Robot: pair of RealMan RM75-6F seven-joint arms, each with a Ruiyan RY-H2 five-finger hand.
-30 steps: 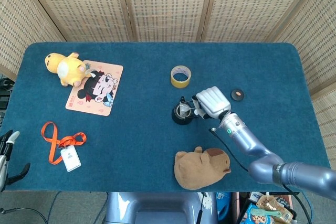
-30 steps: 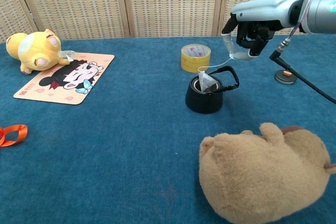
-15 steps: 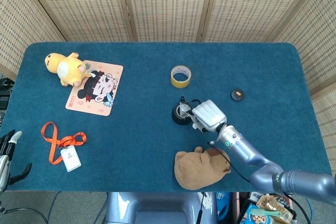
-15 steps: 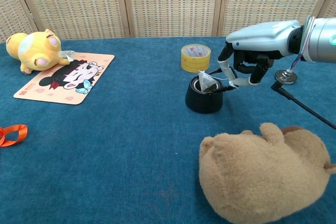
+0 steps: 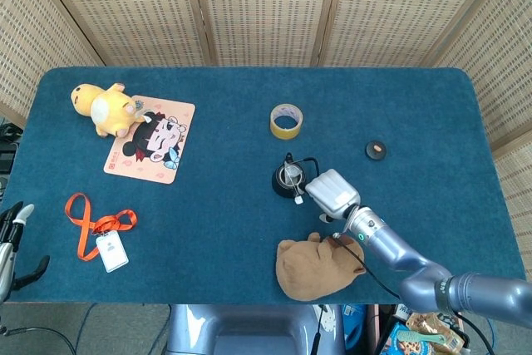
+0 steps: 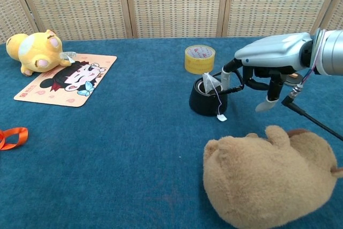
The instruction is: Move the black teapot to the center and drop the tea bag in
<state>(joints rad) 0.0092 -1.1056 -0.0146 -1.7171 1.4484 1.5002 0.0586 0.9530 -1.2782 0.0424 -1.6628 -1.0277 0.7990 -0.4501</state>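
Teapot: your small black round teapot (image 6: 208, 102) sits mid-surface, white paper tea bag (image 6: 210, 83) inside, tag outside.
Right hand: right hand (image 6: 256, 85) released, empty.
Next: lift clear of the handle.

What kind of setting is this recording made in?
Likely an indoor test setup, not a home: a table with blue cloth, woven folding screens behind it, and unrelated props laid out, such as a tape roll, plush toys and a lanyard.
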